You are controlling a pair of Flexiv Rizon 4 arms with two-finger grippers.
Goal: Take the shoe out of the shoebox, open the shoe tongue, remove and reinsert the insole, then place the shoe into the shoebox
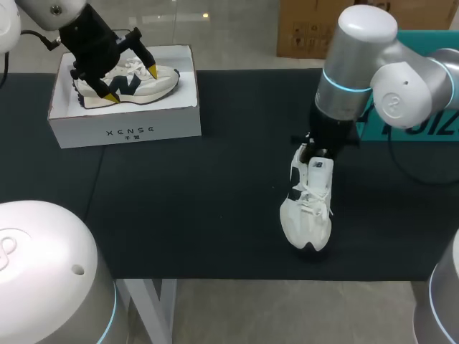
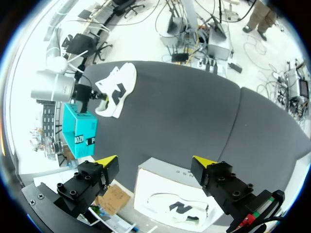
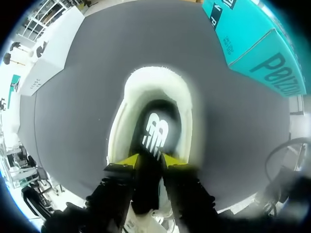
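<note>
Overall, the surface (image 1: 215, 215) is a dark mat that runs across the head view from side to side. A white shoebox (image 1: 122, 132) stands open at its far left corner. One shoe (image 1: 161, 79) lies on its side inside the shoebox, toe toward the middle of the surface. The left tool (image 1: 131, 84) hangs over that shoe with its yellow-tipped fingers set wide. Neither tip touches the shoe. The left arm covers the far left corner of the shoebox and the heel end of the shoe in it. A second shoe (image 1: 307, 215) stands on its sole right of the middle, well apart from the shoebox, toe toward the near edge. The right tool (image 3: 149, 160) sits at the opening of this shoe with its fingers narrow, clamped from two sides on a dark strip (image 3: 148, 170) that leads up to a logo mark inside the collar. The dark strip is the insole. A teal box (image 3: 257, 43) stands at the far right of the surface. In the head view the right arm hides part of the teal box and the heel of the second shoe.
</note>
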